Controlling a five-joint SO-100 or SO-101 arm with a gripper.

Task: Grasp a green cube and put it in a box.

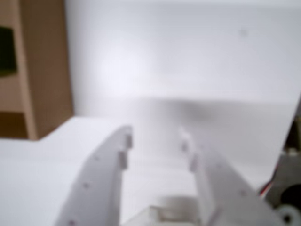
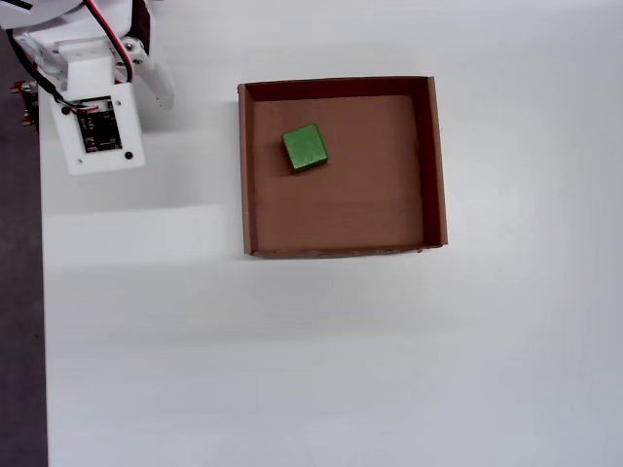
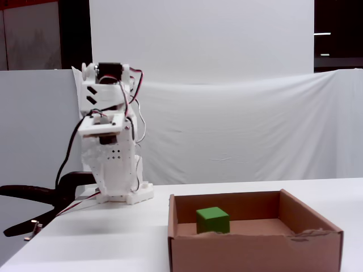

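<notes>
White tabletop [image 2: 341, 370], white cloth backdrop [image 3: 238, 130]. White arm [image 3: 110, 153] folded well left of the shallow brown cardboard box [image 2: 436, 165]. Small bright green cube [image 2: 305, 148] sits inside the box, near its upper-left corner in the overhead view. Gripper [image 1: 156, 140] empty, fingers apart.

cube [image 2: 305, 148]: bright green, plain | box [image 2: 433, 156]: brown cardboard, unpatterned | gripper [image 1: 155, 141]: white | arm [image 3: 110, 147]: white, red and black wires | table [image 2: 341, 360]: white | backdrop cloth [image 3: 238, 124]: white
</notes>
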